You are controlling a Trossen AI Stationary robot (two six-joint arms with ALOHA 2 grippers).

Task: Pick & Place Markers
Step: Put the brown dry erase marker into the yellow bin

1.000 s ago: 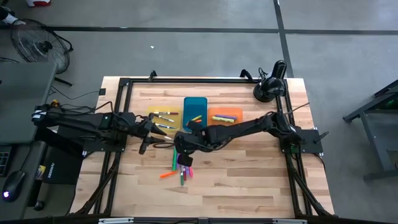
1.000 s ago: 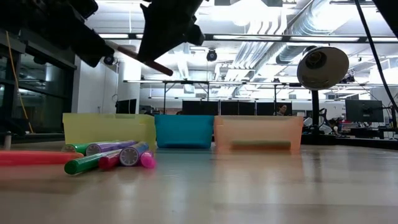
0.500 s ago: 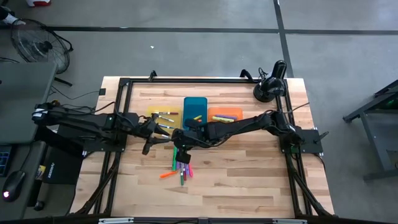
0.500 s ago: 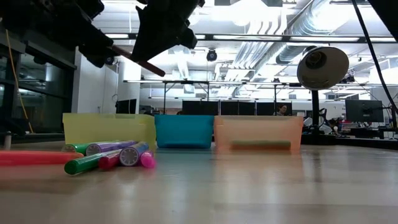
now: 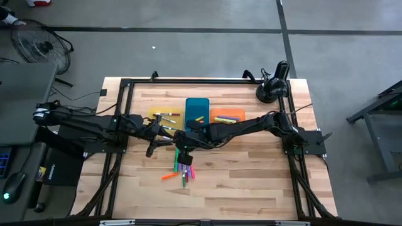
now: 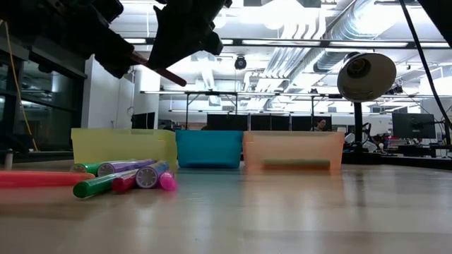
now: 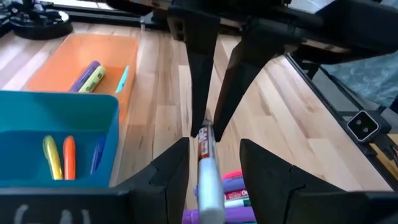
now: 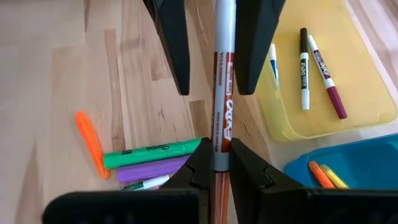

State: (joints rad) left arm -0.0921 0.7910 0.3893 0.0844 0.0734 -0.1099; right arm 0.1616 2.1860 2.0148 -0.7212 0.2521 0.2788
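Handover mid-air above table (image 5: 251, 169), near yellow tray (image 8: 323, 93). Right gripper (image 8: 214, 163) clamped on red-banded marker (image 8: 222, 93). Left gripper (image 7: 208, 165) parted, fingers straddling marker's free end, not yet pinching. Risk: early right release or skewed left closure drops marker onto pile (image 5: 182, 169).

Hidden, cropped and unclear parts

In the high view, the red marker (image 5: 168, 139) between the two grippers is too small to be made out. The orange marker (image 6: 35, 179) is cut off by the low view's edge, and the pile (image 8: 155, 163) is partly covered by the right gripper's fingers (image 8: 198, 167).
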